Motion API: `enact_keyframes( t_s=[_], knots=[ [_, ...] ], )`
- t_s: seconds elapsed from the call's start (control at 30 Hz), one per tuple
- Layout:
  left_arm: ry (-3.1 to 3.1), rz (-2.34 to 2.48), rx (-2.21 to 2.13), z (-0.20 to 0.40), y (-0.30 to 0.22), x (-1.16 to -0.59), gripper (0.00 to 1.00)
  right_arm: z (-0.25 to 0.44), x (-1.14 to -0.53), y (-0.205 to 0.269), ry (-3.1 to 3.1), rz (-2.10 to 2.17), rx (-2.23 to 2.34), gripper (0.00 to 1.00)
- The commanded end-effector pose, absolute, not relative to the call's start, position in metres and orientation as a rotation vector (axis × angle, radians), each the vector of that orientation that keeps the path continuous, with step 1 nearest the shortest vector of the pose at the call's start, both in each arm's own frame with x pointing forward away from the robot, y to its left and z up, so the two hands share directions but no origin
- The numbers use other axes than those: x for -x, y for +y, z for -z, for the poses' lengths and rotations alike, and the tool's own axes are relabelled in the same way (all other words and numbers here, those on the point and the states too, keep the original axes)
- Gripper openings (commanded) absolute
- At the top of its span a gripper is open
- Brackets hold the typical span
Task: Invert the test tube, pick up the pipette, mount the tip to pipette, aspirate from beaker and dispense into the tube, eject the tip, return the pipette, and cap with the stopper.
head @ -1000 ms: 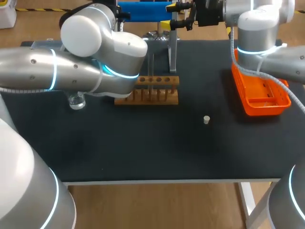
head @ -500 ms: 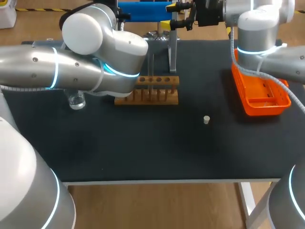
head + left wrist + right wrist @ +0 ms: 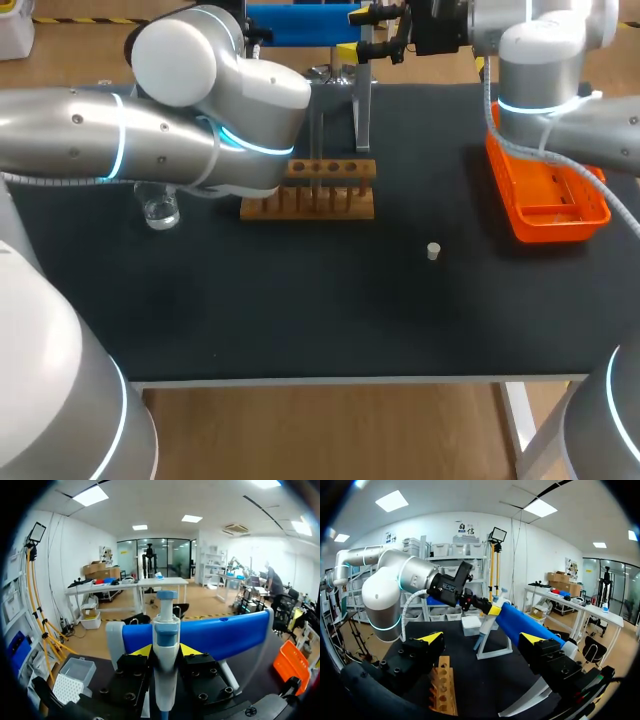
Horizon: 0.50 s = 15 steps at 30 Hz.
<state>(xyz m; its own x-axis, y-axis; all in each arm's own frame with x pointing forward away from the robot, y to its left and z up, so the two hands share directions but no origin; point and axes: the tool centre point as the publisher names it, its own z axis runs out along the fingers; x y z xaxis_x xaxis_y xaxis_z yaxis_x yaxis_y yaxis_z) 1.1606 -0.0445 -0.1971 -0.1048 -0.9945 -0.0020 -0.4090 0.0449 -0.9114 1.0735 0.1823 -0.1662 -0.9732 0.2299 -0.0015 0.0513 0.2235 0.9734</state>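
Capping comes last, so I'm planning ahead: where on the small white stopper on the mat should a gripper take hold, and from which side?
Take the stopper across its round side wall, coming straight down from above. It looks like a short cylinder standing on end, alone on the black mat, so jaws could straddle it from any direction without bumping anything.

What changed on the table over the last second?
Only the left arm moved: with its hand at the pipette, its elbow lifted a little, baring more of the beaker. The right arm, wooden rack, stopper and orange tray stayed put.
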Motion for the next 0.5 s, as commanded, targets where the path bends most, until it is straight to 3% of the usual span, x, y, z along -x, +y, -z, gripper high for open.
enact_keyframes(
  t_s=[0.03, 0.43, 0.5],
  knots=[
    [1.616, 1.027, 1.455, 0.1976, -0.045, -1.1645, 0.0, 0.1655, -1.0726, 0.1817, 2.342, -1.848, -0.273, 1.0],
    [1.631, 1.023, 1.474, 0.2023, -0.045, -1.1672, 0.0, 0.1655, -1.0726, 0.1817, 2.342, -1.848, -0.273, 1.0],
    [1.633, 1.024, 1.477, 0.2025, -0.0451, -1.1673, 0.49, 0.1655, -1.0726, 0.1817, 2.342, -1.848, -0.273, 1.0]
  ],
)
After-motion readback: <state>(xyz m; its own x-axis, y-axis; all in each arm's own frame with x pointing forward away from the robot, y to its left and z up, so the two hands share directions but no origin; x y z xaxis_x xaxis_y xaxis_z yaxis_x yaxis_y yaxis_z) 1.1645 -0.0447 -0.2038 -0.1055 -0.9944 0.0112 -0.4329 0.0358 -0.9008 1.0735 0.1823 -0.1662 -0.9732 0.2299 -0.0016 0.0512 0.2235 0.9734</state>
